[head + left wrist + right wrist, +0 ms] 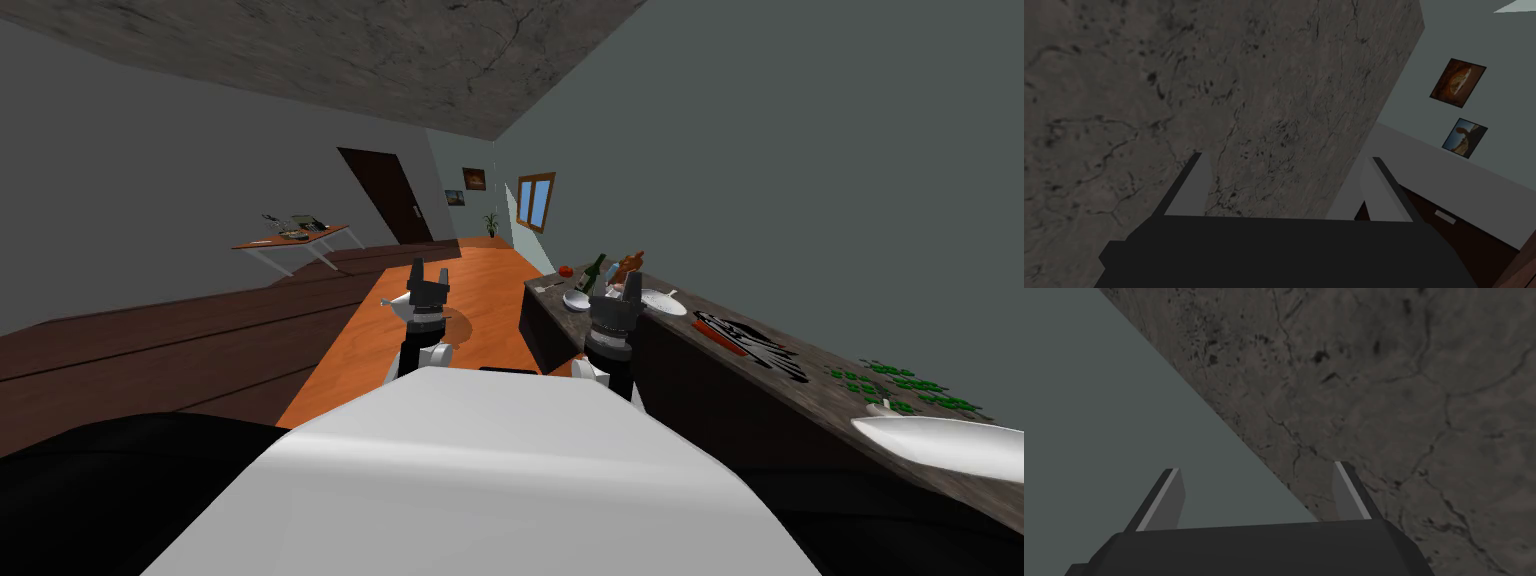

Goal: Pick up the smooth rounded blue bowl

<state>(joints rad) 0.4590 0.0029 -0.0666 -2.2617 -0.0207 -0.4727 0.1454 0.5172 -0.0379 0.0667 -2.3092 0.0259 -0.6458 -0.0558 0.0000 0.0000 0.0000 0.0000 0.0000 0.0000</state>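
On dark counter (825,390) to R — pale rounded bowl (577,299) beside green bottle (594,272), second pale dish (662,301) near it; can't tell which is the blue one. Above chest, L gripper (430,276) & R gripper (620,290) raised, pointing up — fingers of both spread apart, not touching either bowl.

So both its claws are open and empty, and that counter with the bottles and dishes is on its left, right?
Not quite. The counter with the bottles and dishes is on its right, as the head view shows. The left gripper and the right gripper are indeed open and empty.
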